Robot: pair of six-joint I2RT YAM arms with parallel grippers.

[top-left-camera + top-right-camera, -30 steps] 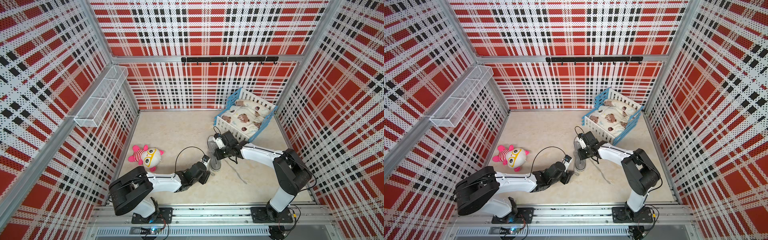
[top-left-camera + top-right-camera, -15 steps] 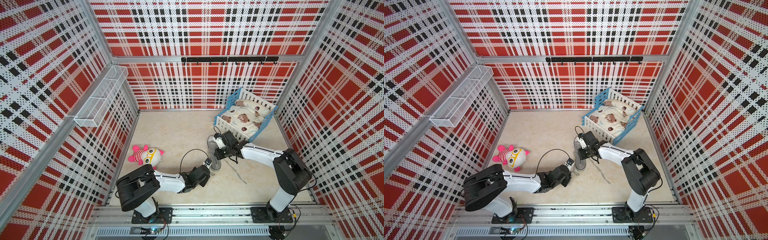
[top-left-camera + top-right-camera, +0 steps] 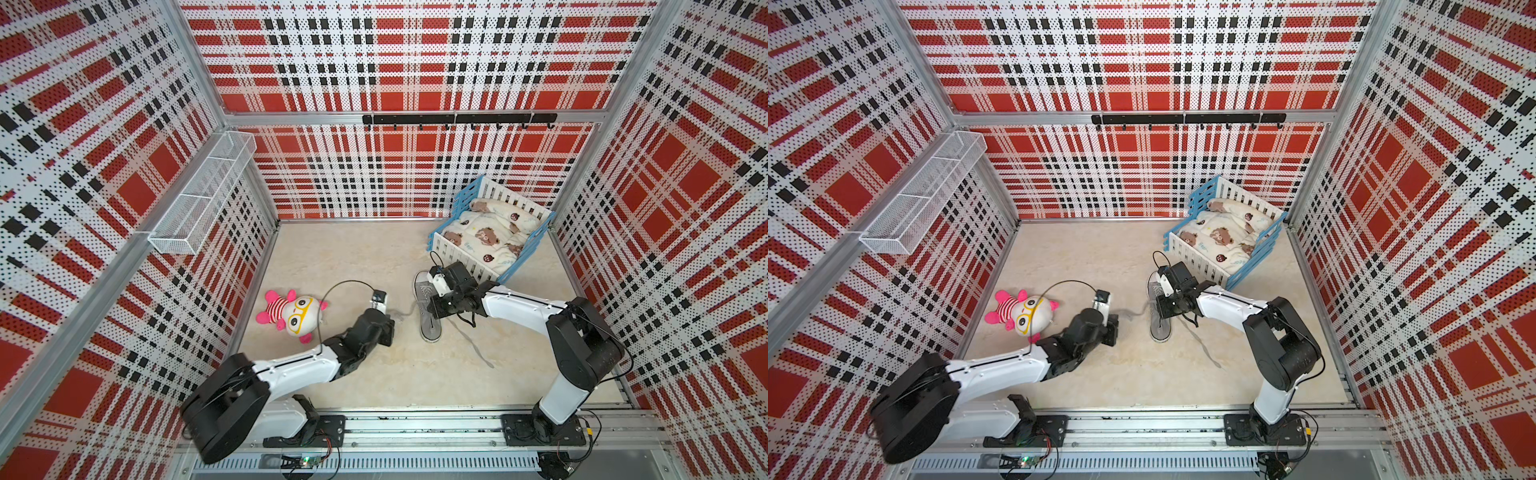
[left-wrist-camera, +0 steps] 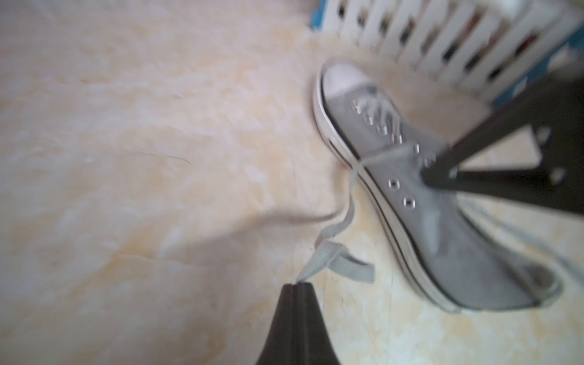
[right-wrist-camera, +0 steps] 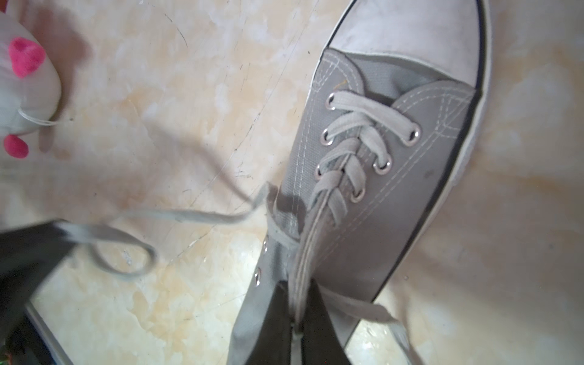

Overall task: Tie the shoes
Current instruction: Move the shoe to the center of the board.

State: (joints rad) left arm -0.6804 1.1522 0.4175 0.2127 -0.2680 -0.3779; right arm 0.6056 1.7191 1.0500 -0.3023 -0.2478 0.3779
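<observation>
The grey canvas shoe (image 3: 428, 322) (image 3: 1158, 326) lies on the floor with its white toe cap (image 4: 343, 77) towards the back wall. From the shoe's left side a pale lace (image 4: 328, 234) runs across the floor. My left gripper (image 4: 297, 286) (image 3: 392, 318) is shut on it, left of the shoe. My right gripper (image 5: 297, 305) (image 3: 436, 309) is over the shoe's middle and is shut on the stitched edge of the upper, below the laced eyelets (image 5: 357, 196). The other lace (image 3: 473, 345) trails over the floor to the front right.
A pink-striped plush toy (image 3: 293, 316) lies left of my left arm. A blue and white toy crib (image 3: 457, 255) with bear bedding stands just behind the shoe. A wire basket (image 3: 203, 195) hangs on the left wall, a black hook rail (image 3: 457, 119) on the back wall.
My left gripper has shut on the lace and drawn a little to the left, away from the shoe. The right gripper has kept its hold on the shoe.
</observation>
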